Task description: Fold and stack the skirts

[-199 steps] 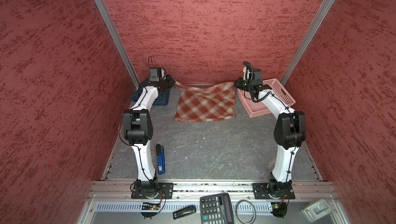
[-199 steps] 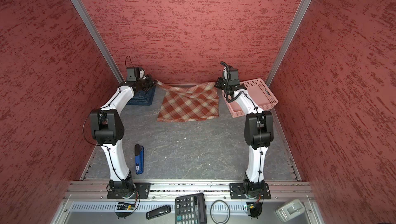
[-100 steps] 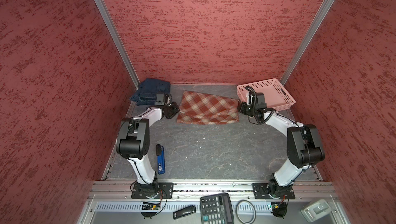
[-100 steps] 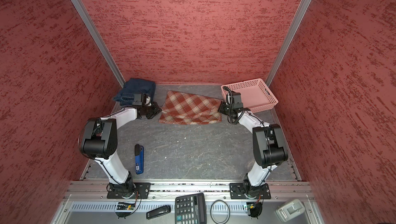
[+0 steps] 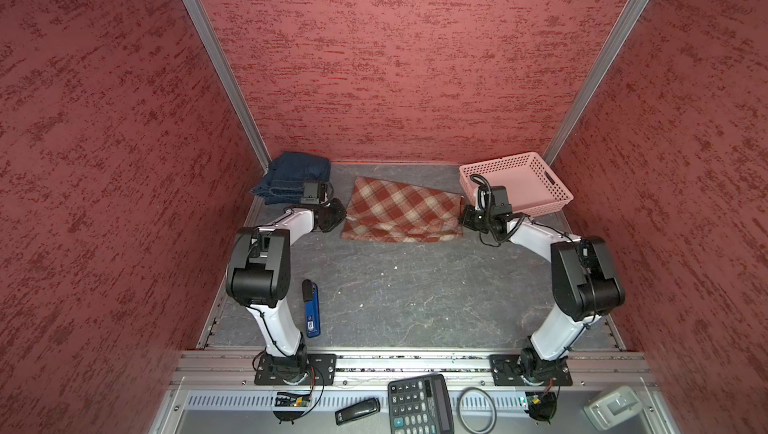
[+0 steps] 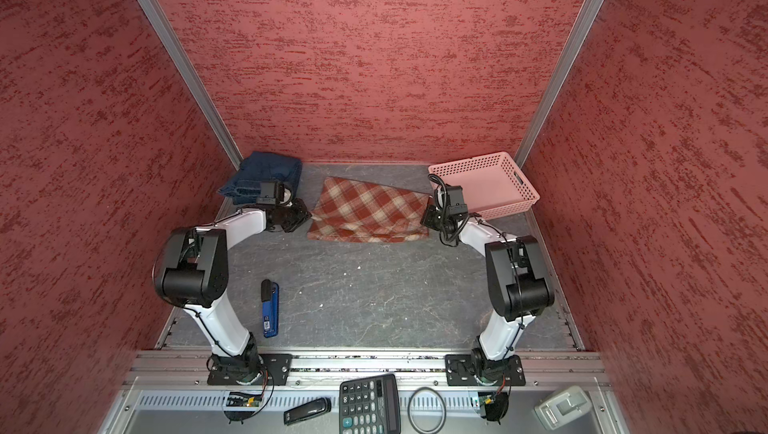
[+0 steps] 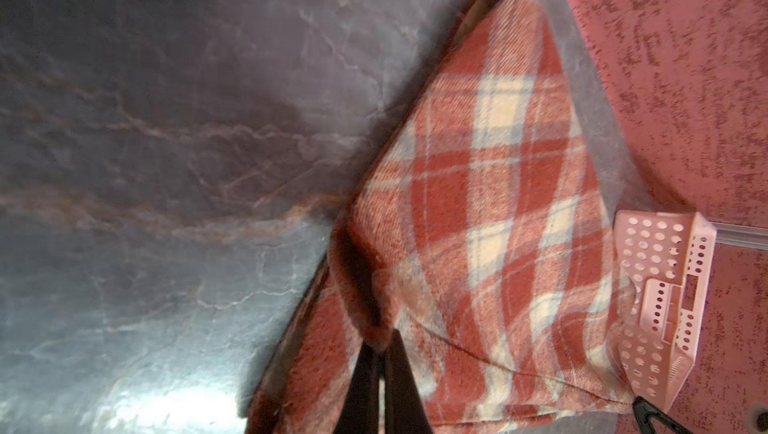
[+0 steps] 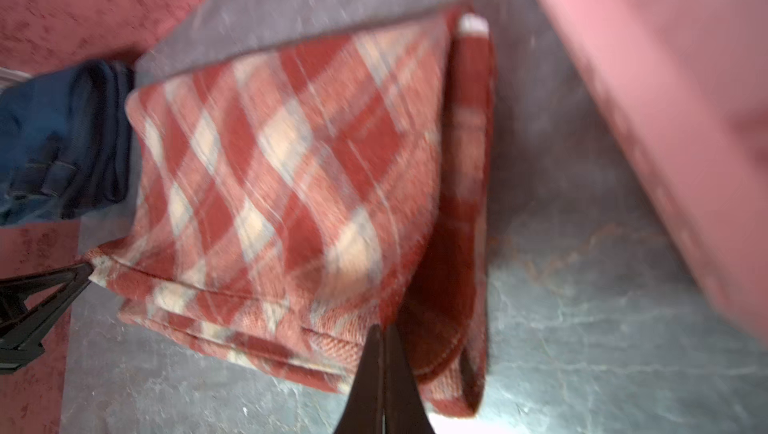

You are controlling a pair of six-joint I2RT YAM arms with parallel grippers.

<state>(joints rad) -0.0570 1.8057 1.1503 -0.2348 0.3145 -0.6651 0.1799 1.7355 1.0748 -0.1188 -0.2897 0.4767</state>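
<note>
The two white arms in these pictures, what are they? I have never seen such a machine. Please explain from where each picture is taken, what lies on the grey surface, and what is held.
They are two robot arms, fixed at the near edge of a table, each ending in a two-fingered gripper. The two wide pictures come from one camera head above and look almost alike. The two close pictures come from a camera on each wrist. On the table lie a plaid skirt, folded over, a pile of dark denim in the far left corner, a pink basket at the far right, and a blue and black tool. The left gripper and the right gripper are both shut, each pinching one end of the plaid skirt.
</note>
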